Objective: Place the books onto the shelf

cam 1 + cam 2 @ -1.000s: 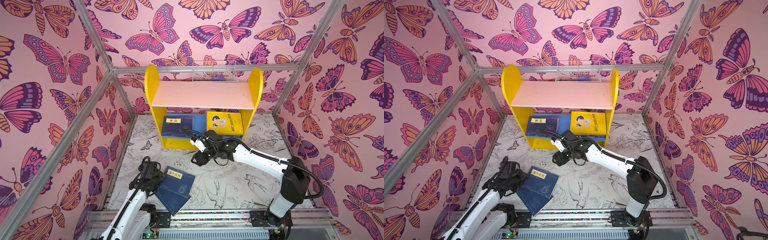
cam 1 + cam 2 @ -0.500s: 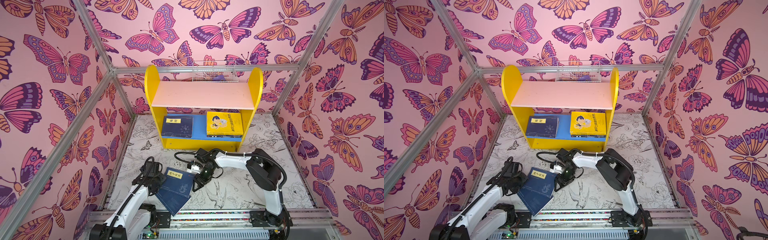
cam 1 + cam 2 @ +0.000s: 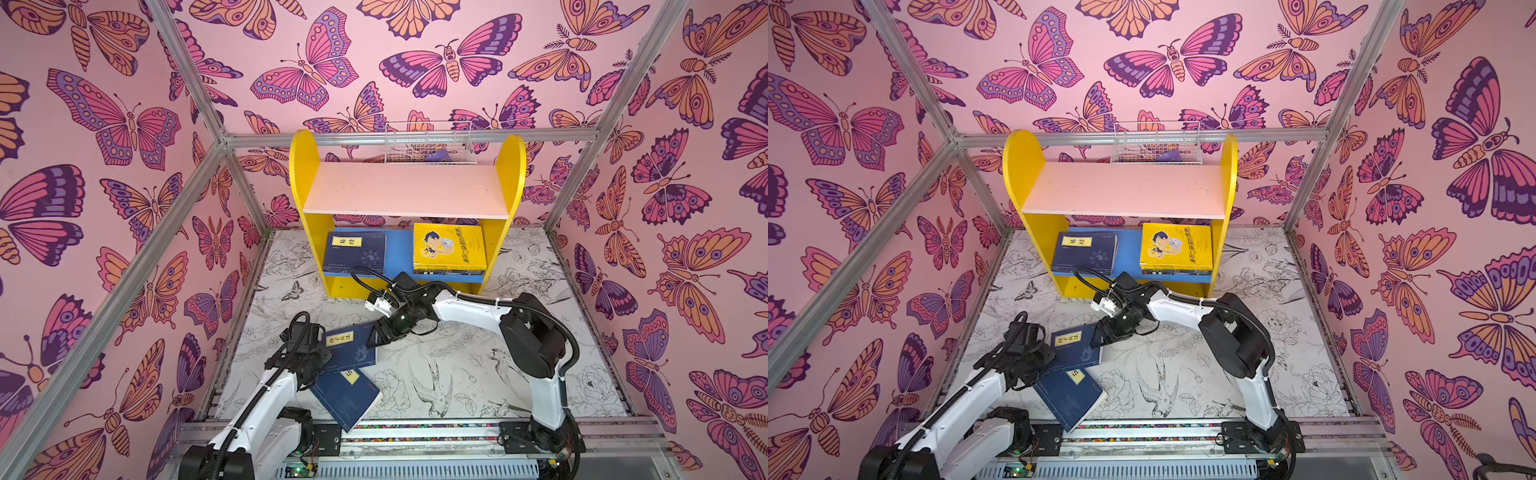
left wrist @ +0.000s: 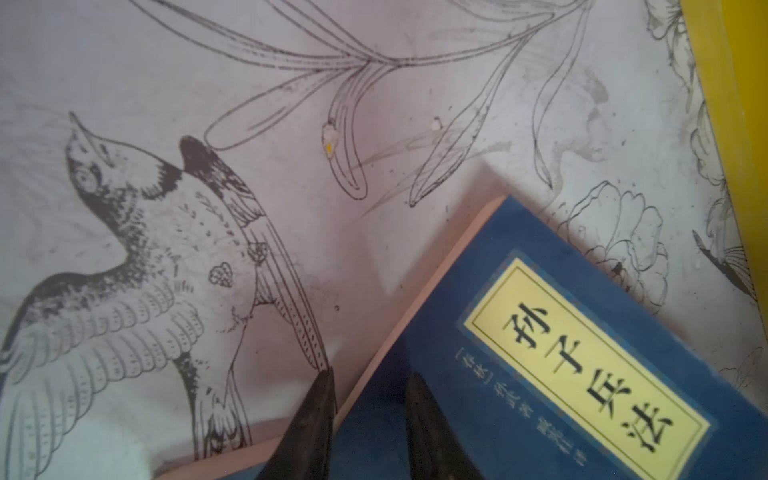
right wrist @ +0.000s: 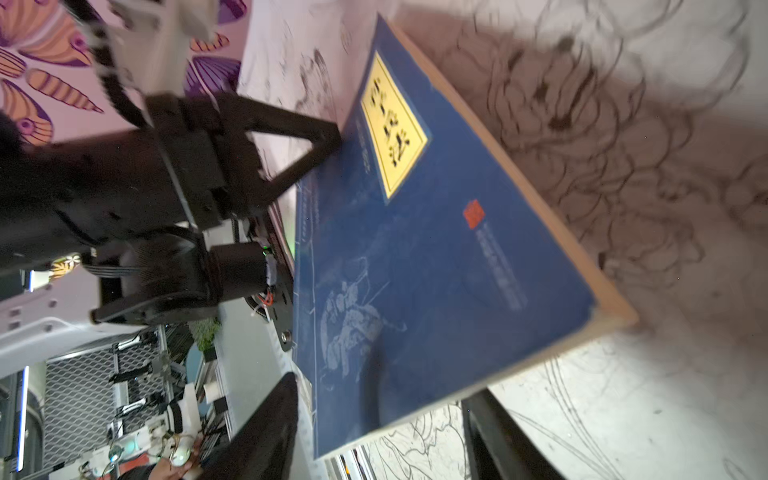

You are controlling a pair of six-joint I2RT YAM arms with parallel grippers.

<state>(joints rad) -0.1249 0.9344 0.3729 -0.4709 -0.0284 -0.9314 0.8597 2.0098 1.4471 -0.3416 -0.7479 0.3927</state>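
Contact between left gripper (image 4: 370, 380) and top navy book (image 3: 353, 349) is hidden from above; wrist view shows fingers (image 4: 316, 415) pinching its edge. Right gripper (image 3: 374, 340) agape, straddling the opposite corner. Book has swung off lower book (image 3: 345, 399).

pink butterfly wallpaper (image 3: 124, 124) on every wall, big purple and orange wings all over. silver frame bars (image 3: 415, 137) along the corners and across the back. white wire basket (image 3: 428, 143) hung at that back bar, with a small purple thing (image 3: 440, 157) inside, no clue what. pale floor mat (image 3: 457, 357) with black line art: a swallow (image 3: 432, 386), a peony (image 3: 594, 386), leaves. another bird drawing (image 4: 137, 257) up close in the left wrist view, mat a bit grubby around it. metal rail (image 3: 415, 442) along the front edge, topped by a multicoloured strip (image 3: 415, 425). blurry stuff beyond the mat in the right wrist view: grey mesh panels (image 5: 79, 386) and a little green plant (image 5: 205, 330).
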